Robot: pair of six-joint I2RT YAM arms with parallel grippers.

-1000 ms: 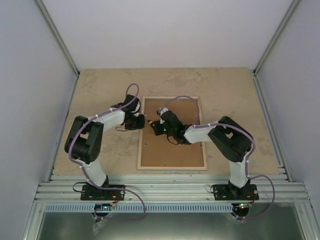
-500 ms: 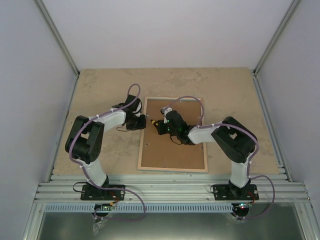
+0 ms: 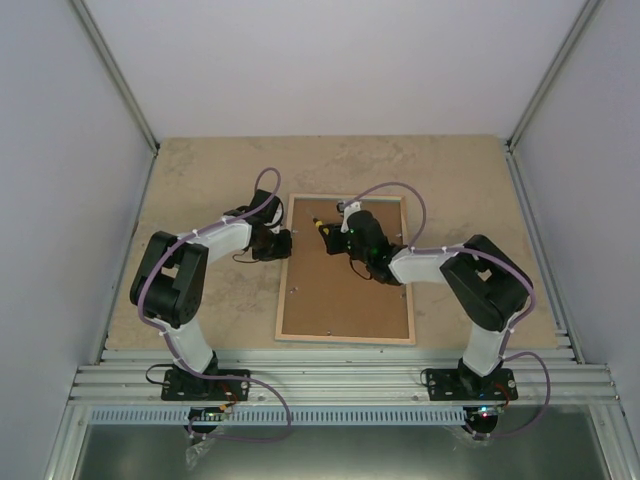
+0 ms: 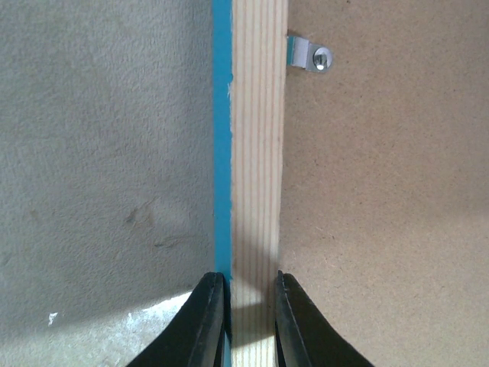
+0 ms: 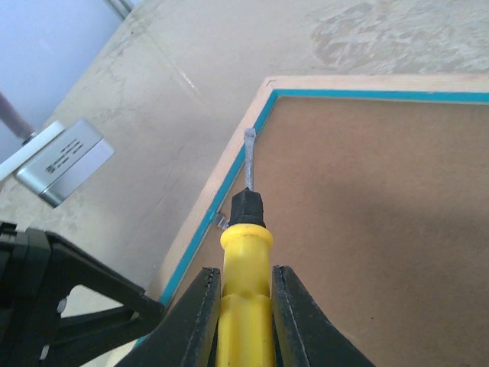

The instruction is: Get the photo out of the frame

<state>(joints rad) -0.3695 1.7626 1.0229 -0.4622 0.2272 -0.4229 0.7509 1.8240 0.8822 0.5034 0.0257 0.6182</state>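
Note:
The frame (image 3: 345, 336) lies face down on the table, its brown backing panel (image 3: 340, 295) up. The photo is hidden under that panel. My left gripper (image 3: 285, 240) is shut on the frame's left rail (image 4: 258, 153), one finger on the turquoise outer edge, the other on the inner side. A small metal clip (image 4: 309, 55) sits on the backing further along that rail. My right gripper (image 5: 244, 294) is shut on a yellow-handled screwdriver (image 5: 244, 252). Its metal tip (image 5: 248, 138) points at the backing just inside the frame's far left corner, beyond that same clip.
The beige table (image 3: 200, 180) surrounds the frame, with grey walls on three sides. In the right wrist view the left arm's black body (image 5: 61, 306) and its silver camera block (image 5: 61, 160) stand close beside the left rail.
My right gripper has carried the screwdriver away from the frame's left-middle toward its far left corner. The left gripper has kept its hold on the rail.

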